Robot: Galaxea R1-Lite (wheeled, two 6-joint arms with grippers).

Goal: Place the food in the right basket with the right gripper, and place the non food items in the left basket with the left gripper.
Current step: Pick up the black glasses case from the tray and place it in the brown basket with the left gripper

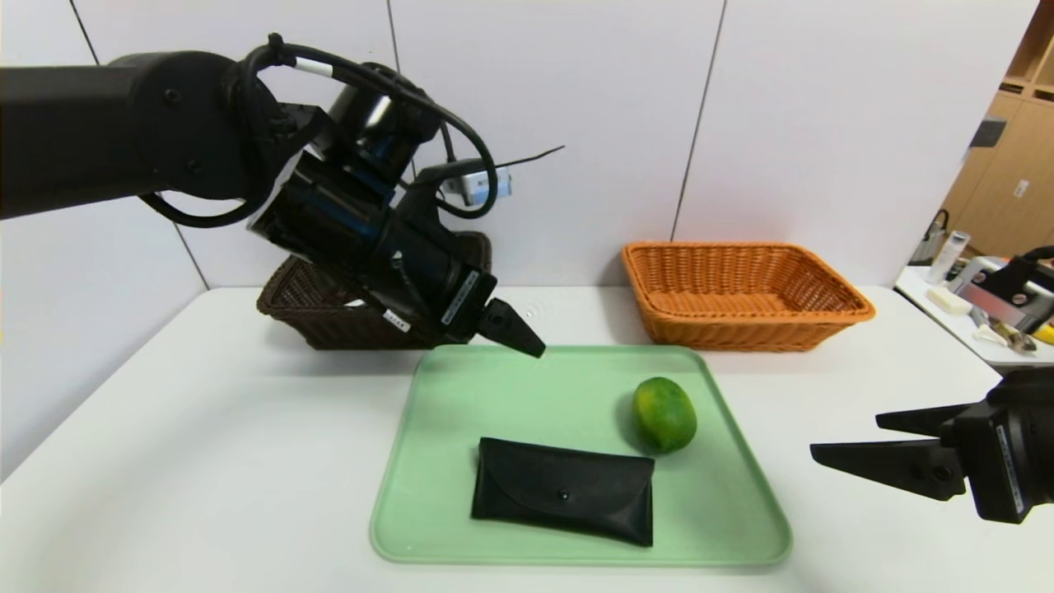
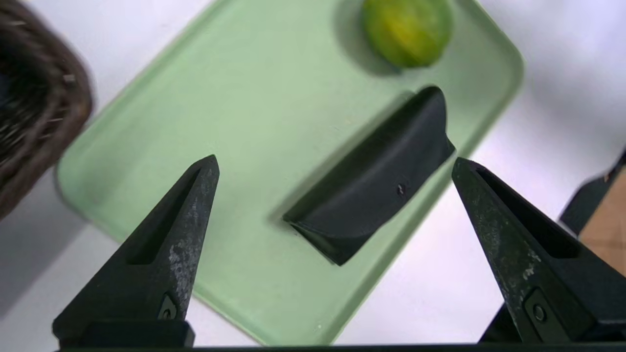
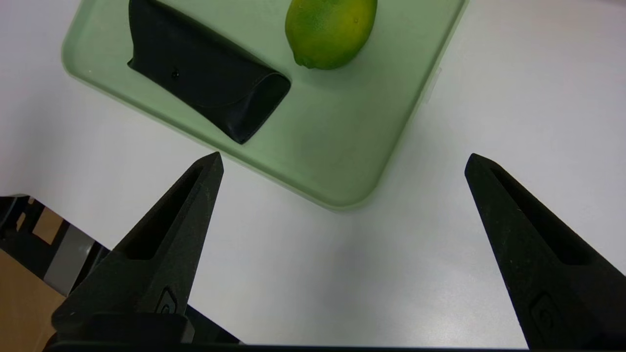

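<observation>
A green citrus fruit and a flat black snap-flap pouch lie on a light green tray. The dark brown left basket stands behind the tray's far left corner, largely covered by my left arm. My left gripper hangs open and empty above the tray's far left corner, in front of that basket. The orange-tan right basket stands at the back right. My right gripper is open and empty over bare table, right of the tray.
The white table ends at a white wall behind the baskets. A separate side table with clutter stands at the far right. The table's front edge shows in the right wrist view, close to the tray's near corner.
</observation>
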